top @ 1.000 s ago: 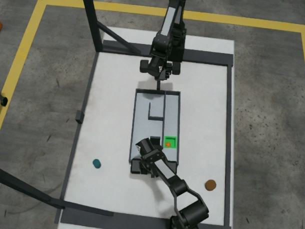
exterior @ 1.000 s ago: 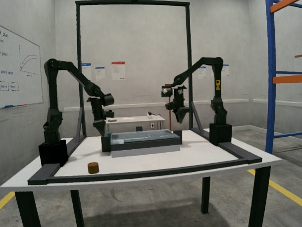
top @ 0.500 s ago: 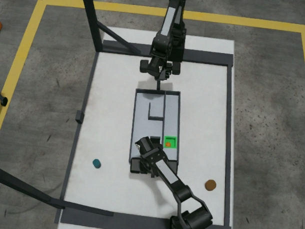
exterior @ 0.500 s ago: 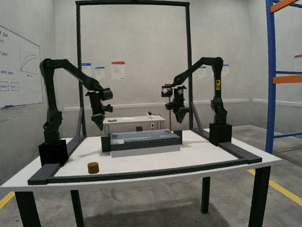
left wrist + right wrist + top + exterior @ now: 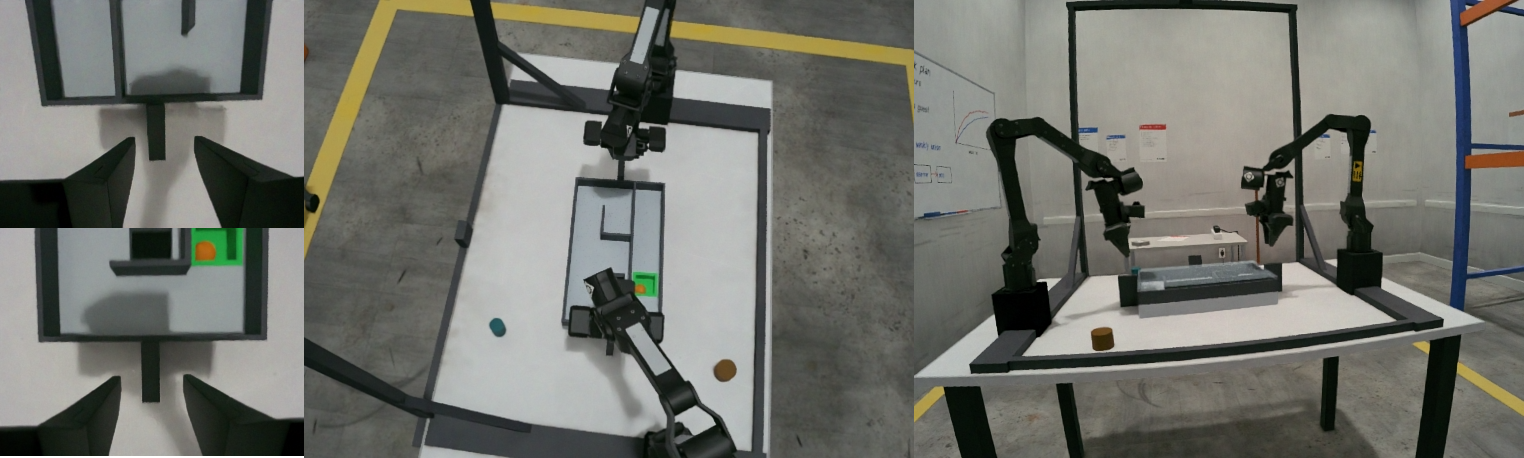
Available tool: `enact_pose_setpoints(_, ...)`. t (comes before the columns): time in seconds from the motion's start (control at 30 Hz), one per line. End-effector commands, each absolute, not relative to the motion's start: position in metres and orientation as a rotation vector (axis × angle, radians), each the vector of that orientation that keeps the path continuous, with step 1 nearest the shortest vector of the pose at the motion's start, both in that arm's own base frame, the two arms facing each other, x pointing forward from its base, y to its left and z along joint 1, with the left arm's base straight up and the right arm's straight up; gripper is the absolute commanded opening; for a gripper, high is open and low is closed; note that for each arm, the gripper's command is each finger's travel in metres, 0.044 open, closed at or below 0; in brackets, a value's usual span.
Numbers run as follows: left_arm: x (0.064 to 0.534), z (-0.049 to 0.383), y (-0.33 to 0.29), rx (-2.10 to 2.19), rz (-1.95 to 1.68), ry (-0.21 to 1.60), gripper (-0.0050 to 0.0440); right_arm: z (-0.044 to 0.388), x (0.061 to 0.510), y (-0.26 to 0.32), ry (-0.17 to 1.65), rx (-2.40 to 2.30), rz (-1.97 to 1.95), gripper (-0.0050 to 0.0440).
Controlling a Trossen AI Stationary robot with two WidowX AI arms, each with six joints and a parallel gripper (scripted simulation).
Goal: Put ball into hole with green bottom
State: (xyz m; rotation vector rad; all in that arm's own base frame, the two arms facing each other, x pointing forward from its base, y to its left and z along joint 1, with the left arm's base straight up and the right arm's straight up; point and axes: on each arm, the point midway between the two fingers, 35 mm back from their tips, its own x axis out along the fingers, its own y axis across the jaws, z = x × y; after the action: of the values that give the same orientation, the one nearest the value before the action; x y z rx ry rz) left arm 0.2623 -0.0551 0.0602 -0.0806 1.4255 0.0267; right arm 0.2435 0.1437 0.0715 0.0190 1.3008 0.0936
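You can see the ball (image 5: 640, 289) (image 5: 205, 251) in the green hole (image 5: 653, 292) (image 5: 227, 262) and the board (image 5: 569, 250) (image 5: 1209, 294) (image 5: 80, 101) (image 5: 80, 339) looks flat, away from the table's (image 5: 704, 250) (image 5: 1324, 310) (image 5: 15, 145) (image 5: 15, 378) edges, so with both jaws open and empty, just gently back away.

Orange ball (image 5: 640, 289) inside the green-bottomed hole (image 5: 652, 292) of the board (image 5: 589, 260).

A robotics lab or workshop: a whiteboard (image 5: 956, 135) with charts, yellow floor lines (image 5: 779, 40) (image 5: 1489, 382), and a blue-and-orange storage rack (image 5: 1460, 150).
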Motion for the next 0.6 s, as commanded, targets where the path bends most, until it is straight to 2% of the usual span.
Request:
enact_pose_setpoints(0.0, 0.283, 0.084, -0.052, -0.103, -0.001, 1.258, 0.0181, 0.094, 0.264, 0.139, 1.172, 0.08, 0.137, 0.0181)
enact_pose_setpoints(0.2, 0.315, 0.126, -0.044, -0.112, -0.039, 0.953, 0.0181, 0.136, 0.301, 0.119, 0.903, 0.142, 0.179, 0.0181)
enact_pose_setpoints(0.27, 0.315, 0.126, -0.044, -0.112, -0.039, 0.953, 0.0181, 0.136, 0.301, 0.119, 0.903, 0.142, 0.179, 0.0181)
enact_pose_setpoints(0.57, 0.339, 0.207, -0.027, -0.086, -0.053, 0.512, 0.0181, 0.212, 0.332, 0.074, 0.49, 0.142, 0.165, 0.0181)
